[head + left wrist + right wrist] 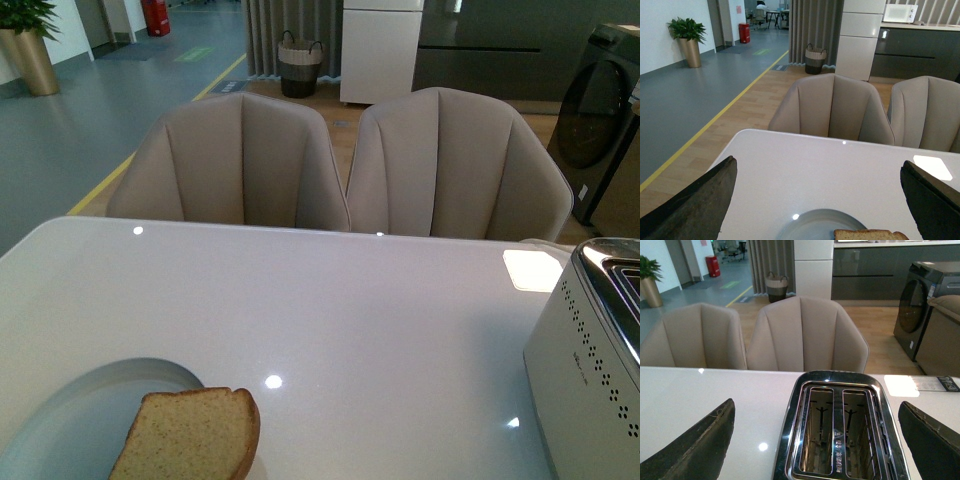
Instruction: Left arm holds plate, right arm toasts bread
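All three views are bright, evenly lit from overhead, and shadows are faint and soft-edged. The glossy white worktop (330,320) throws back the ceiling lamps as small hard white dots. A pale rectangle (532,269) at its far right is blown out to plain white. In the right wrist view the toaster (840,440) has a chrome rim that mirrors the room in streaks of glare, while its slots sink into shade. The bread (190,435) and plate (80,415) are crisp. The fingers (700,200) of the left tool (818,170) and those of the right tool (817,407) show as dark, underexposed, slightly blurred masses. The far room is a little soft.
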Available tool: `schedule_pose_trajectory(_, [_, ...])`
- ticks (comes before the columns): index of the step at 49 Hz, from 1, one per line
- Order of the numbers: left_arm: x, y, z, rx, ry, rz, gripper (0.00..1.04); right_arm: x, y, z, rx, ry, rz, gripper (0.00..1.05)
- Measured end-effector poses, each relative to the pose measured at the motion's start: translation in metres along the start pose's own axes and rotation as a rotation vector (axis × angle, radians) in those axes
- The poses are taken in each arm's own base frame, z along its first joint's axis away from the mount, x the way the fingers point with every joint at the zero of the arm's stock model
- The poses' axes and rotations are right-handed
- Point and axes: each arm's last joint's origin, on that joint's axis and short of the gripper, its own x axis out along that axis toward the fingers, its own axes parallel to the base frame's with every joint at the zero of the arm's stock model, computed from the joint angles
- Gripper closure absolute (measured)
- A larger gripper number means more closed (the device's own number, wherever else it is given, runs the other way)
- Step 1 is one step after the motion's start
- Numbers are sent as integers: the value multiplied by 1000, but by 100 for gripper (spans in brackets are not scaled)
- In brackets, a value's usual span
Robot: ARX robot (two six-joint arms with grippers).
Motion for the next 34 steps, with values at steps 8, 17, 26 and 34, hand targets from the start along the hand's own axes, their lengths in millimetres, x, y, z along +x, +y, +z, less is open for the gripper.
schedule_pose_trajectory(8, [0, 0, 0, 0, 0, 0, 7, 0, 0, 0, 0, 0, 0, 9])
schedule_pose_trajectory(17, [0, 0, 0, 0, 0, 0, 7, 0, 0, 0, 0, 0, 0, 9])
schedule_pose_trajectory(26, [0, 0, 0, 0, 0, 0, 7, 0, 0, 0, 0, 0, 0, 9])
schedule_pose_trajectory(34, [0, 0, -1, -24, 243, -141, 7, 0, 0, 0, 0, 0, 0, 9])
